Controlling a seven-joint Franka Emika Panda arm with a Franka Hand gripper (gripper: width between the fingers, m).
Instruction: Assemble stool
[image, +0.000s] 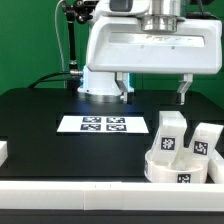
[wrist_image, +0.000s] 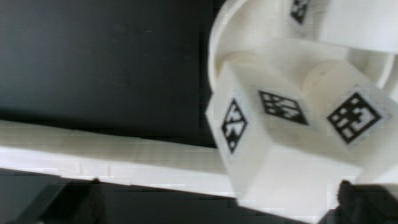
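a robot hand (image: 153, 90) hangs wide and empty above the black worktop (image: 40, 110). the round seat (image: 170, 168) sits at the worktop's front edge against the white rail (image: 90, 196), with three legs (image: 169, 134) standing on it.

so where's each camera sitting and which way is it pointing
Exterior view: off the arm, low over the near rail, facing the robot's base across the black table; it shows the marker board, the seat with legs on it, and the gripper hanging open above.
Wrist view: on the wrist, looking down close at a tagged leg and a white rail; dark fingertips show at the edge.
Shared: the stool parts.
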